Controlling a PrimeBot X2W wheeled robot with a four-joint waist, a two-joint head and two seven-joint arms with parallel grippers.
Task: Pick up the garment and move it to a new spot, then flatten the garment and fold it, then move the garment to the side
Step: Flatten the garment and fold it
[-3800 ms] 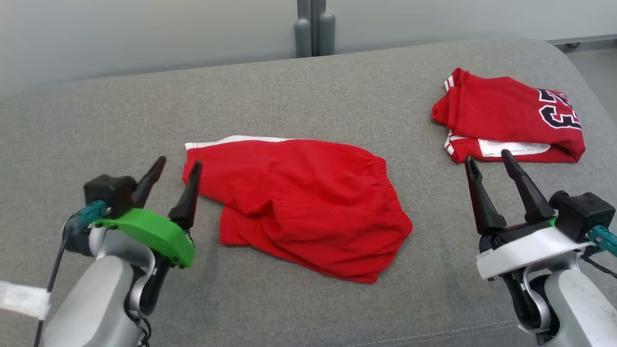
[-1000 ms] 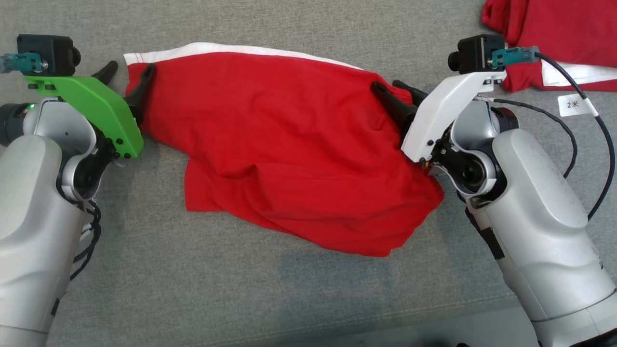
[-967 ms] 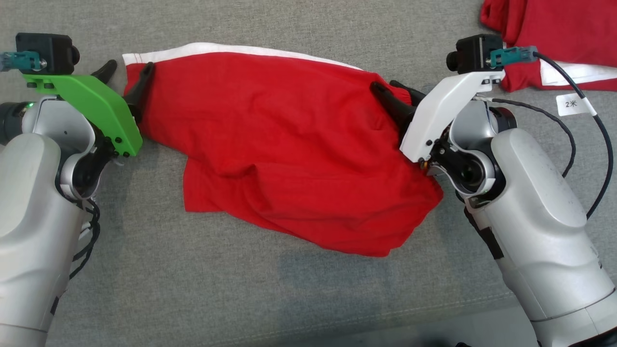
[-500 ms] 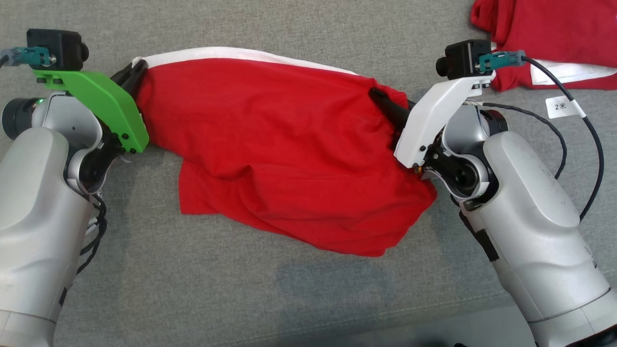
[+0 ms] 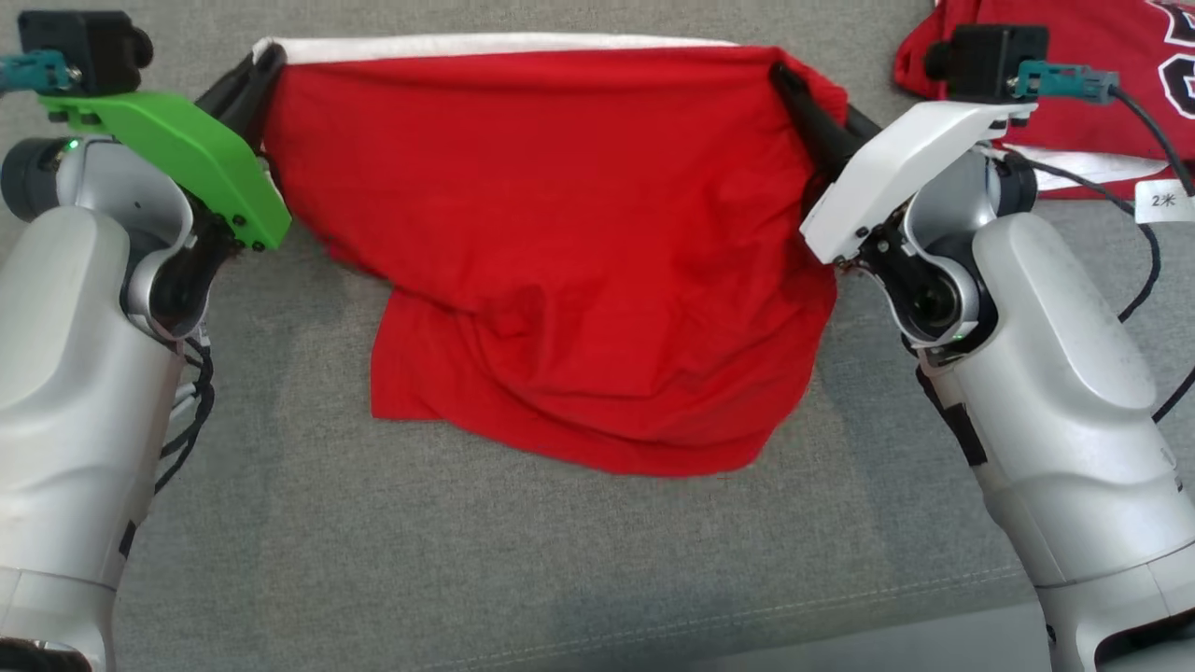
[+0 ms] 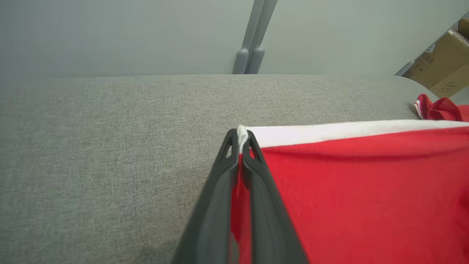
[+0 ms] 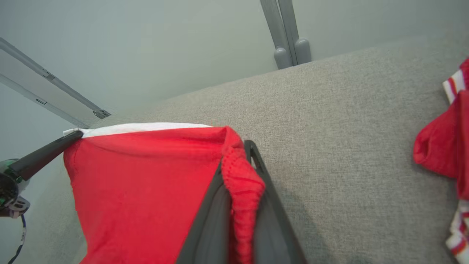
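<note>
The garment [image 5: 551, 243], red shorts with a white stripe along the top edge, hangs stretched between my two grippers above the grey cushion [image 5: 467, 560]. My left gripper [image 5: 266, 61] is shut on its white-striped left corner, seen close up in the left wrist view with the left gripper [image 6: 241, 137] pinching the garment [image 6: 366, 190]. My right gripper [image 5: 784, 79] is shut on the gathered waistband at the right corner; in the right wrist view the right gripper [image 7: 238, 150] clamps a bunch of the garment [image 7: 146, 183]. The lower part sags in folds onto the cushion.
A second red garment [image 5: 1092, 84] with white trim and dark numerals lies folded at the far right, close behind my right wrist. A black cable with a white tag [image 5: 1162, 201] runs over it. A grey wall and post [image 6: 253, 44] stand behind the cushion.
Both grippers closed on the shorts' top corners, then lifted and drew apart, so the top edge is now taut and raised. The head camera has also shifted.
</note>
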